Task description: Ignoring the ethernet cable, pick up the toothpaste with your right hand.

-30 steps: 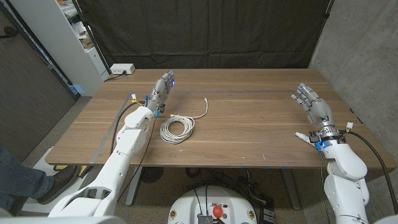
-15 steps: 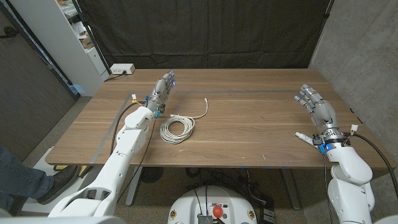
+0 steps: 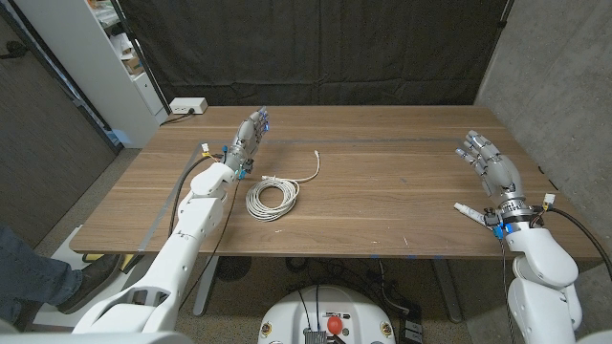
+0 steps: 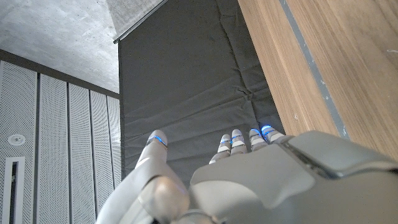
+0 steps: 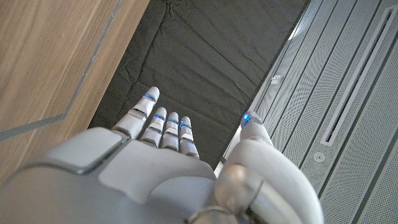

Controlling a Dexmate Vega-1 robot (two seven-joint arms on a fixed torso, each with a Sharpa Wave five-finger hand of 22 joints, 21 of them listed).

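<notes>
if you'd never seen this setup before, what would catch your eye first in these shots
Probably the white ethernet cable, coiled on the wooden table left of the middle, with one end trailing toward the far edge. Next, the two open robot hands: the left hand stands just behind and left of the coil, and the right hand is over the table's right edge. No toothpaste can be seen on the table.

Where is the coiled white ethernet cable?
In the head view, the coiled white ethernet cable lies on the wooden table's left half, just beside the left hand.
</notes>
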